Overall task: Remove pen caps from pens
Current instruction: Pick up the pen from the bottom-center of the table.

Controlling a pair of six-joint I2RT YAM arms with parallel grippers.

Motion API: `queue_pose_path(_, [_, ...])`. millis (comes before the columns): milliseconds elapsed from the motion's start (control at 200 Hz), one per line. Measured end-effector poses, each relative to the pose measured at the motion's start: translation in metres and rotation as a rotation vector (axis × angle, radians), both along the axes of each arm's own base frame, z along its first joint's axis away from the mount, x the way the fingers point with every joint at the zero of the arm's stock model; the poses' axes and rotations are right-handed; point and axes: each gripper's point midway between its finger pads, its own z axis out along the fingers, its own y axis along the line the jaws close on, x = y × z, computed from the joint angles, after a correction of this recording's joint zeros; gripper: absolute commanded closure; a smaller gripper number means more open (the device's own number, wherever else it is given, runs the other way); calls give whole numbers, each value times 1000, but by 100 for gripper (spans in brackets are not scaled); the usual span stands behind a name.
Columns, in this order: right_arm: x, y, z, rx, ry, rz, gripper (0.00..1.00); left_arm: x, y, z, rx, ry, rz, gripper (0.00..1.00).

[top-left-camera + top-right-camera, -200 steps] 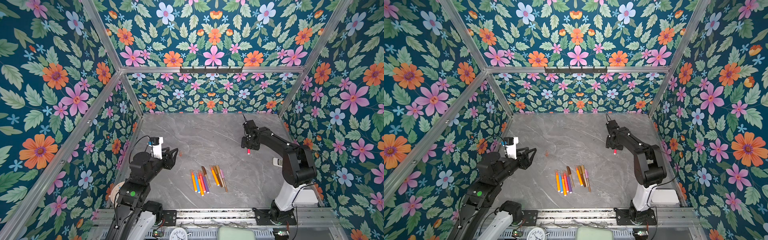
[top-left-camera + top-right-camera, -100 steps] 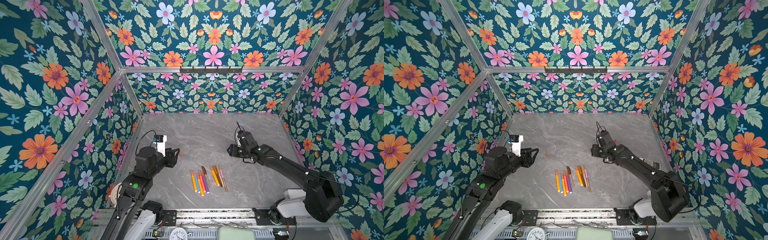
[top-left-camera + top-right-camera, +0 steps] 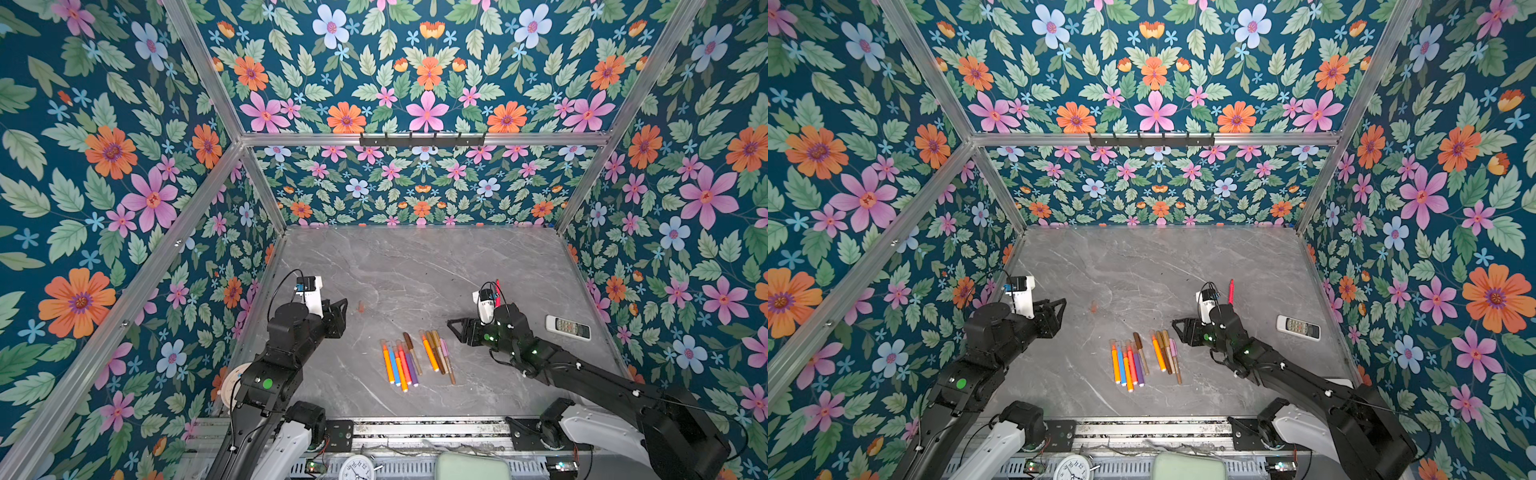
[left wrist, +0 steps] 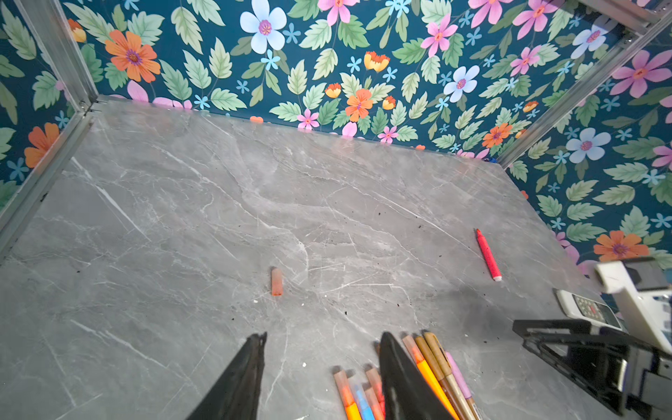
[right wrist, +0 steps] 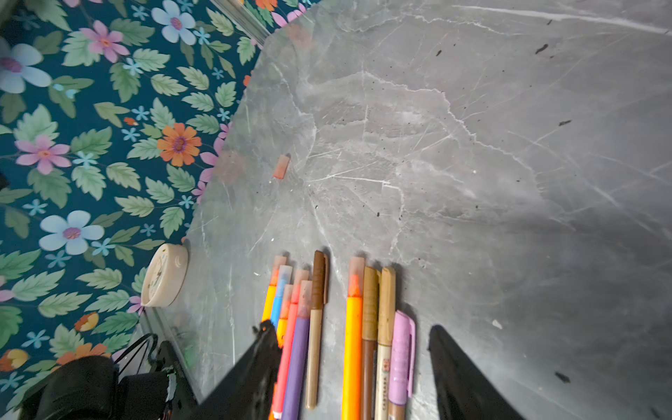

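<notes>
Several capped pens (image 3: 415, 357) lie side by side near the table's front middle, also seen in the right wrist view as pens (image 5: 352, 327). A loose orange-red pen cap (image 3: 361, 306) (image 4: 276, 281) (image 5: 282, 166) lies alone, left of centre. A red pen (image 3: 497, 286) (image 4: 488, 254) without cap lies at the right. My left gripper (image 3: 341, 313) (image 4: 323, 336) hovers open and empty, just left of the loose cap. My right gripper (image 3: 454, 328) (image 5: 352, 327) is open and empty, at the right end of the pen row by the cap ends.
A white remote control (image 3: 568, 327) (image 4: 589, 309) lies by the right wall. A cream clock (image 5: 164, 276) leans at the front left edge. Flowered walls close in the grey marble table (image 3: 415, 257) on three sides.
My right gripper has left the red pen lying at the back right and swung left and forward to the pen row. The left gripper has barely moved.
</notes>
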Motion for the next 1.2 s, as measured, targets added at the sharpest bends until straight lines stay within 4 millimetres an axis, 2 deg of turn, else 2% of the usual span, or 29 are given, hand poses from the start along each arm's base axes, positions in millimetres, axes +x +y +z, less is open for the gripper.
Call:
queue_pose_path(100, [-4,0,1,27,-9,8,35,2,4,0,8,-2,23,47])
queue_pose_path(250, [-6,2,16,61,-55,26,33,8,6,-9,26,30,44,49])
queue_pose_path(390, [-8,1,8,53,-40,29,33,15,16,-18,54,62,114,50])
queue_pose_path(500, [-5,3,8,49,-36,29,33,25,21,-36,71,129,176,52])
queue_pose_path(615, [-1,6,8,43,-29,28,33,34,10,-66,41,202,157,50])
queue_pose_path(705, [5,9,9,36,-26,23,33,41,-2,-73,-19,207,128,47])
queue_pose_path(875, [13,11,11,18,-25,11,33,55,-27,-62,-127,107,31,44])
queue_pose_path(1065, [24,13,17,-3,-36,-11,35,57,-38,-55,-186,-8,-27,44])
queue_pose_path(1135, [27,17,18,-16,-30,-4,36,56,-37,-29,-208,-61,-30,40])
queue_pose_path(1200, [30,23,19,-34,-32,5,36,54,-37,9,-230,-126,-38,37])
